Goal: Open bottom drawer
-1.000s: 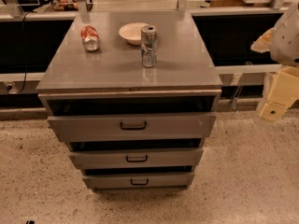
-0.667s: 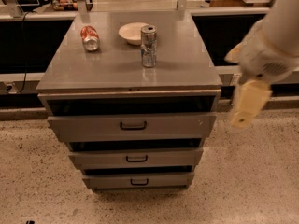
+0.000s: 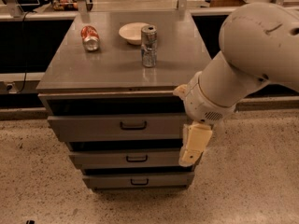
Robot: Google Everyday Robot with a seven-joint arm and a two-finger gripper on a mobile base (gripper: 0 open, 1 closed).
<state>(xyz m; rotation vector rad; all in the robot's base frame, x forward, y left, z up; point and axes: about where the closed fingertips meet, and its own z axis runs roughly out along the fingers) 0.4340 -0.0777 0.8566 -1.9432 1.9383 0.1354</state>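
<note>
Camera view. We record the pincer at centre right of the frame, hanging below the wrist across the right ends of the top drawer and the middle drawer. A second ago it stood at the far right edge, clear of the cabinet, so the arm has swung in toward the centre and now fills the upper right. The pincer is fully open, and we see nothing held in it.

The bottom drawer sits at lower centre, its front unmoved. Its small black handle is untouched, lower than the pincer and to its left.

On the counter, the tipped red can, the bowl and the upright can lie as before.

Our finding: the approach is under way and the opening has not begun. The pincer must drop and shift left to reach the handle.
</note>
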